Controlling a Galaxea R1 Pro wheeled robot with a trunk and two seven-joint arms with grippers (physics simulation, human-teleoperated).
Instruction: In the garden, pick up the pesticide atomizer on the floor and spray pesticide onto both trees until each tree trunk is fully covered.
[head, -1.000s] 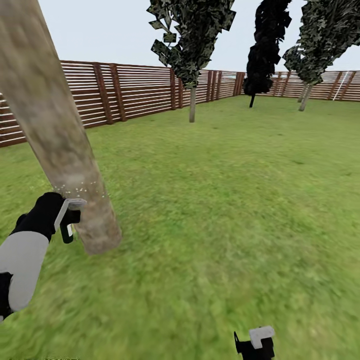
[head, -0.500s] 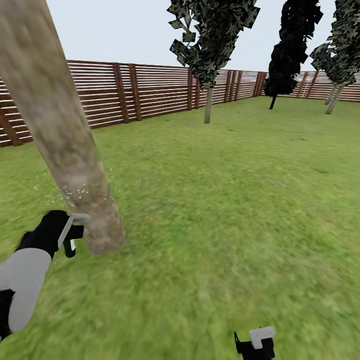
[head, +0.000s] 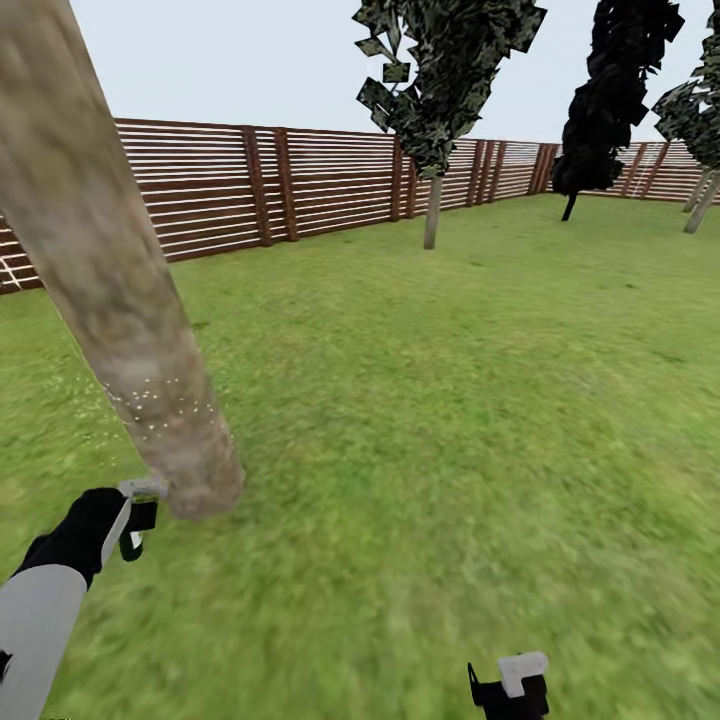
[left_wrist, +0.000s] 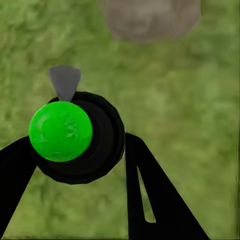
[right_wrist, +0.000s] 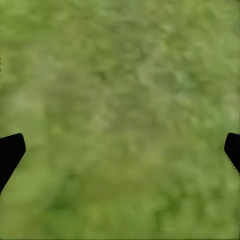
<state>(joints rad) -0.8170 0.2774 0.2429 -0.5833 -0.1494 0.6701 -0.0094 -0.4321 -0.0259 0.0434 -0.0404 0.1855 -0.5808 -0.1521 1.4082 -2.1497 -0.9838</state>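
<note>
A: What is standing in the way on the left?

B: The thick tree trunk (head: 130, 330) is leaning up across that side, and the left gripper (head: 135, 515) is sitting just beside its base, so nothing is passing further that way. In the left wrist view the jaws are closing around the pesticide atomizer (left_wrist: 75, 137), with the trunk's foot (left_wrist: 150, 20) blocking just ahead.

A: And to the right?

B: Open lawn (head: 450, 420) is stretching away, free for any reach. The right gripper (head: 510, 685) is hanging over bare grass (right_wrist: 120, 120), its jaws spreading wide with nothing between.

A: Farther off?

B: The slatted fence (head: 300, 185) and thin conifers (head: 440, 90) are standing well apart.
</note>
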